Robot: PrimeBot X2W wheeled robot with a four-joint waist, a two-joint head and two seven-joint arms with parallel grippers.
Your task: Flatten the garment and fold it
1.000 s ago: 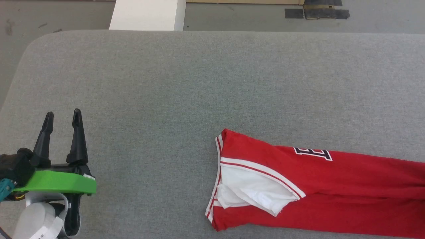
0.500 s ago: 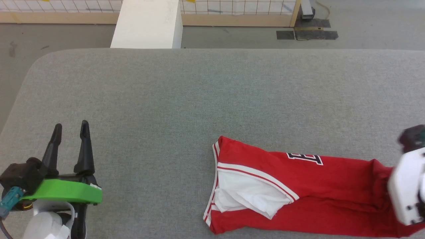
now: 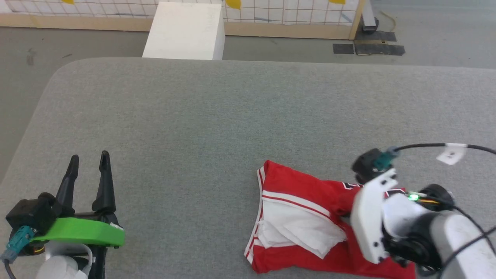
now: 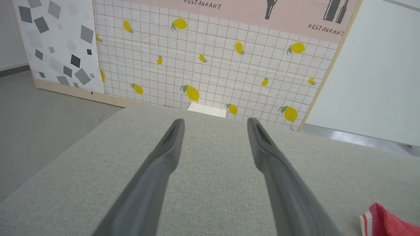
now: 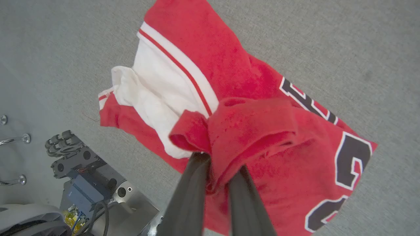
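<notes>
The garment (image 3: 298, 217), red with a white sleeve and striped trim, lies bunched near the front edge of the grey table (image 3: 232, 116). My right gripper (image 5: 221, 164) is shut on a fold of its red cloth and holds that fold up over the rest of the garment (image 5: 262, 95), where black white-outlined lettering shows. In the head view the right wrist (image 3: 372, 221) covers the garment's right part. My left gripper (image 3: 89, 157) hovers over bare table far to the left, open with nothing in it (image 4: 215, 122). A red corner of the garment (image 4: 384, 223) shows at the lower right.
A white box (image 3: 186, 31) stands on the floor beyond the table's far edge, before a lemon-patterned wall panel (image 4: 213, 65). The table's rounded far-left corner (image 3: 66, 69) drops to grey floor. The robot's base (image 5: 85, 177) shows below the table's near edge.
The head camera has shifted. My right arm has come in from the right, drawing the garment's right end leftward over itself, so the garment looks shorter. The left gripper stays open.
</notes>
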